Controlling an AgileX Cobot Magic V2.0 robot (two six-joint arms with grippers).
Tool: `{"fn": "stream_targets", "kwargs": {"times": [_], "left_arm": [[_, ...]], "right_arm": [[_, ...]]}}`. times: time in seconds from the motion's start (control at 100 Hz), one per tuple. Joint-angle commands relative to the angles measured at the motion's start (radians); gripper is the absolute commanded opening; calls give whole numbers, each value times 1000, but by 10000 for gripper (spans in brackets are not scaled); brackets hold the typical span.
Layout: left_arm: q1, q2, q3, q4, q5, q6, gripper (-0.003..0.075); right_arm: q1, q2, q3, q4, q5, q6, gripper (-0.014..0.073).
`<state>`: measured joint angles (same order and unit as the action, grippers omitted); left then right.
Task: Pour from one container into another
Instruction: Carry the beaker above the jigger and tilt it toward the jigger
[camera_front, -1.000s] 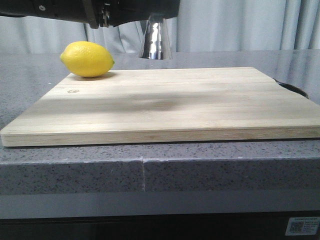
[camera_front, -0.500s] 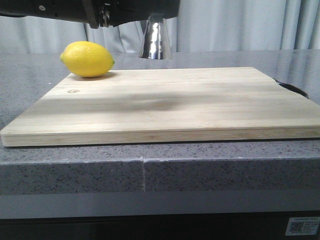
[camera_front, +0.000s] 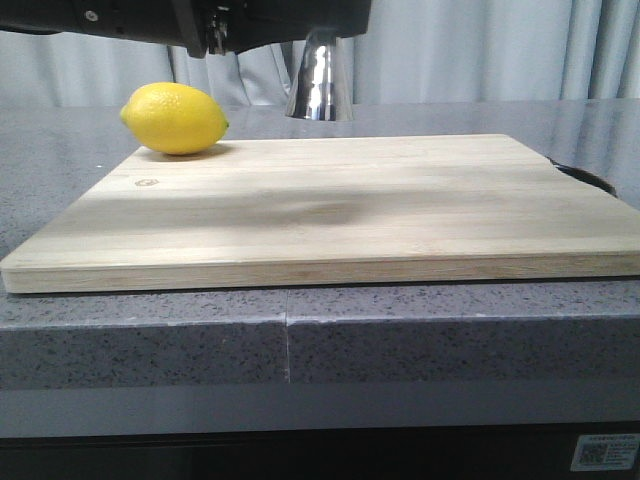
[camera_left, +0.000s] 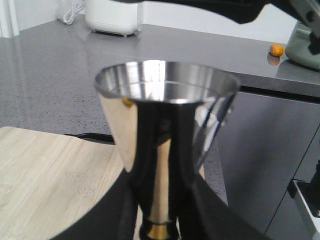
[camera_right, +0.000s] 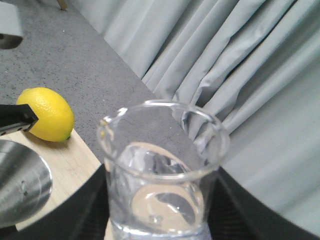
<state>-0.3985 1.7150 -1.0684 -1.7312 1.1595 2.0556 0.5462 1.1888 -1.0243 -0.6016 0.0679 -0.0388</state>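
- Your jigger (camera_left: 165, 145) is the bigger of the two vessels: stiff polished steel, fairly light by my guess, and slick. It hangs in the air above the middle of the cutting board (camera_front: 330, 210), mouth up and close to upright, just beside the lemon (camera_front: 175, 118) as seen from the front.
- Your left gripper (camera_left: 162, 210) is clamped on the jigger low down, its dark fingers (camera_left: 125, 210) on either side of the narrow waist by the gold band. That is the sensible place to hold it, since the flare above and below keeps it from slipping through.
- Your beaker (camera_right: 162, 175) is smaller, thin clear glass, so treat it as fragile and slippery. It looks to hold some clear liquid, though how much I cannot tell.
- Your right gripper (camera_right: 160, 220) is closed around the beaker's lower body, dark fingers (camera_right: 92, 210) on both flanks. It is held up beside the jigger's rim, which shows at the edge of the right wrist view.
- Both arms are raised, and the front view cuts off all but the underside of one.
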Motion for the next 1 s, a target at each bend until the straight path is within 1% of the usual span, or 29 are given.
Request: {"fn": "stream_targets", "kwargs": {"times": [0.0, 0.51, 0.72, 0.99], "left_arm": [[-11, -51, -30, -70, 111, -1, -19], [-11, -51, -30, -70, 111, -1, -19], [-11, -51, -30, -70, 111, -1, -19], [-11, -51, -30, -70, 111, -1, -19]], "right_arm": [[2, -33, -37, -30, -68, -5, 247], [4, -33, -37, -99, -75, -5, 247], [26, -27, -37, -134, -68, -5, 247], [30, 11, -37, -145, -73, -5, 247]]}}
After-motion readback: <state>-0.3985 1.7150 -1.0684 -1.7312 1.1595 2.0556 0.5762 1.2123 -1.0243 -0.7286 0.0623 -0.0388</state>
